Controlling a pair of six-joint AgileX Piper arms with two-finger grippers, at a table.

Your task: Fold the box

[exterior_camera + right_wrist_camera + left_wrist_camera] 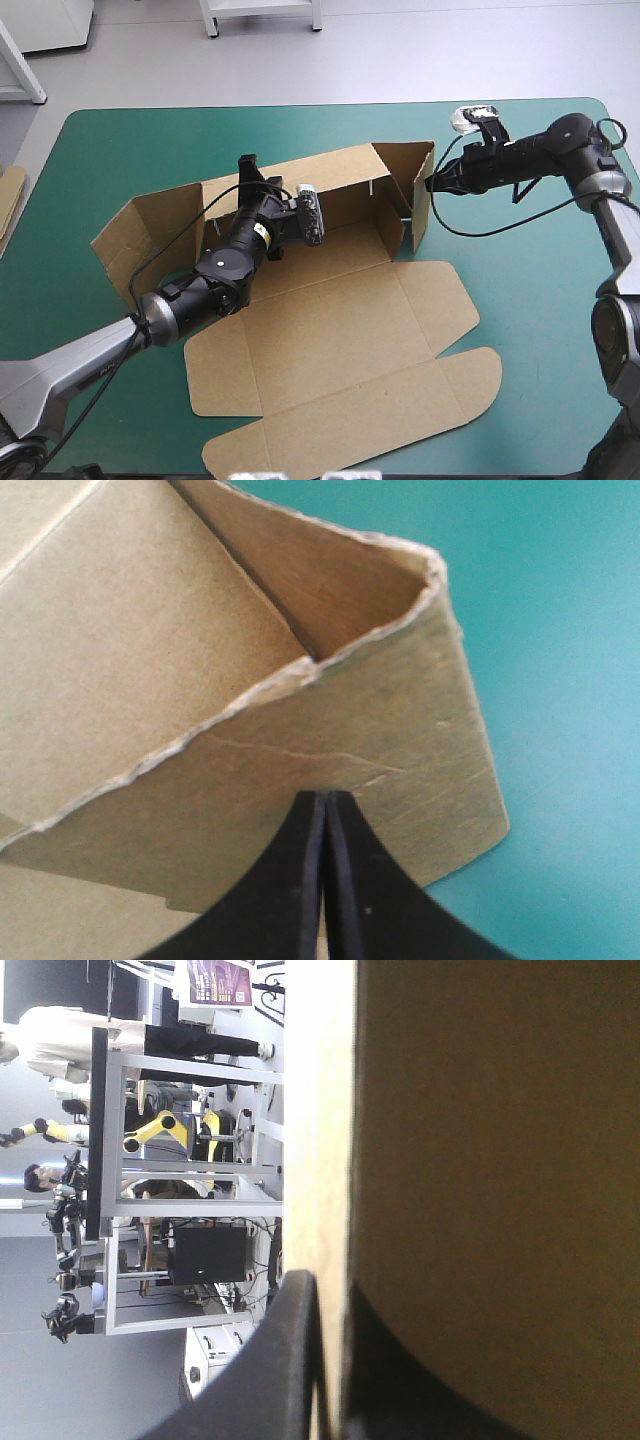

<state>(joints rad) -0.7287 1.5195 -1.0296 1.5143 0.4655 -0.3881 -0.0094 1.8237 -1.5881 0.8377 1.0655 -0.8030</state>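
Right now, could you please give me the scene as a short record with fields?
Box: brown, part-folded; back and side walls raised, lid flat on the teal-green cover
Left gripper: shut on the back wall's top edge
Right gripper: shut, tip at the right end wall's outer face
Extra: spare board at the table's left edge

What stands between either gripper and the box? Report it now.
Nothing visible does. The left gripper has its jaws shut on the top edge of the raised back wall of the box. The right gripper, jaws shut, has its tip at the outer face of the end flap, nothing between.
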